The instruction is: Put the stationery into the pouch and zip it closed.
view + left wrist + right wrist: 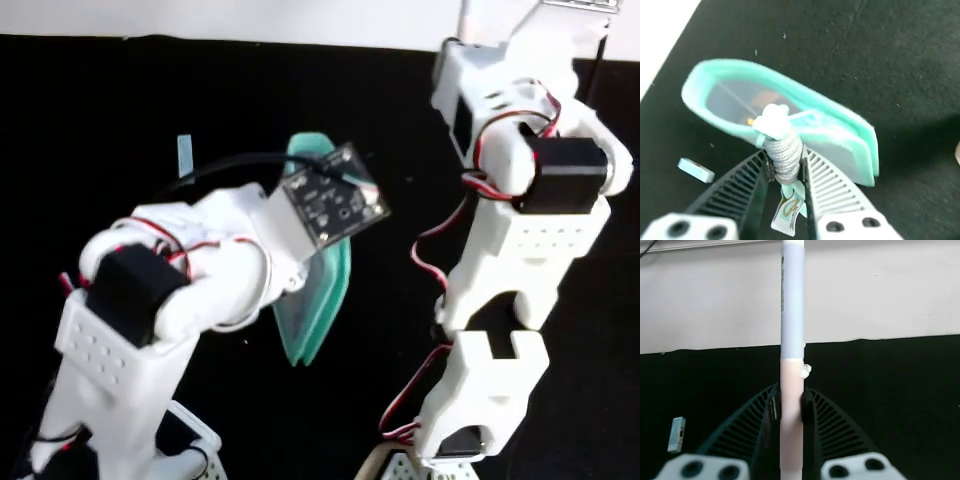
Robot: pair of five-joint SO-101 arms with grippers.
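Observation:
A teal pouch (840,135) hangs above the black mat with its mouth open and something orange inside. My left gripper (785,160) is shut on the grey cord loop (783,150) at the pouch's end. From above, the pouch (322,290) hangs below the left arm's wrist camera board (332,197). My right gripper (790,400) is shut on a pen (792,315) with a lilac upper and pale pink lower barrel, held upright and away from the pouch. A small light-blue eraser (184,155) lies on the mat beyond the left arm.
The right arm (520,200) reaches out across the right of the black mat (200,100). The mat's far edge meets a white surface (880,290). The eraser (696,170) lies beside the hanging pouch. Open mat lies between the two arms.

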